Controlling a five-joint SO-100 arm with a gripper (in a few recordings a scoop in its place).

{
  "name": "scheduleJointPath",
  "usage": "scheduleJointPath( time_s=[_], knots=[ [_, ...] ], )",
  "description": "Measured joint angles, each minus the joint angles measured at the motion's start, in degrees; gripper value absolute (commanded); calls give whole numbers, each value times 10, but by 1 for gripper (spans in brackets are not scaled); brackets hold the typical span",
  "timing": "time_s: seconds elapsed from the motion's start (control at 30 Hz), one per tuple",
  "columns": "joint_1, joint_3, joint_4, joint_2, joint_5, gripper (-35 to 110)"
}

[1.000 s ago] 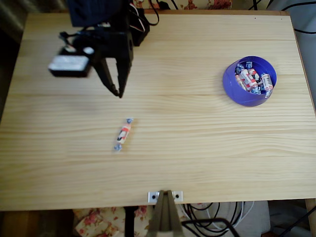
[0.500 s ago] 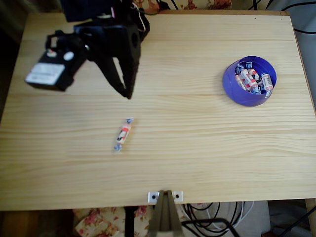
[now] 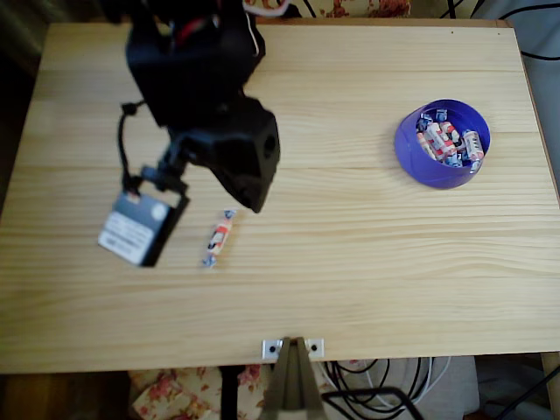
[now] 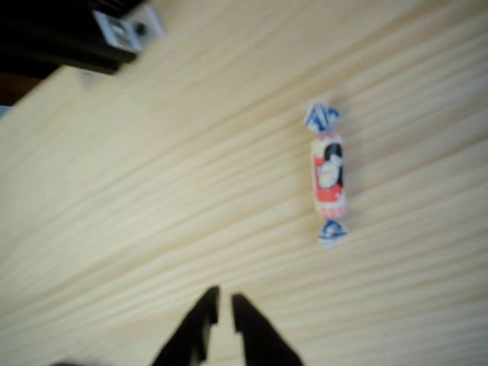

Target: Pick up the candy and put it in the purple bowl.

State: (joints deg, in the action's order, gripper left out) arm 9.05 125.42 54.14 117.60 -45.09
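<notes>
Wooden table (image 3: 350, 262); arm hides hand (image 4: 223, 305) overhead; candy (image 4: 329, 177) blurred.

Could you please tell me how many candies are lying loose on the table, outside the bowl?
1: the candy lies on the bare table, just beside the gripper and far from the purple bowl.

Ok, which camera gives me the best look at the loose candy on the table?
Wrist view: the candy is large and unobstructed, its wrapper print visible. In the overhead view it is small, just below the arm.
</notes>
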Motion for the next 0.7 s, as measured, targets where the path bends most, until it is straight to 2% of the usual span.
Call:
scheduleJointPath(
  time_s=[0.33,0.7],
  knots=[
    [-67,-65,-23,-156,-2,19],
    [-90,-105,-76,-248,37,20]
  ],
)
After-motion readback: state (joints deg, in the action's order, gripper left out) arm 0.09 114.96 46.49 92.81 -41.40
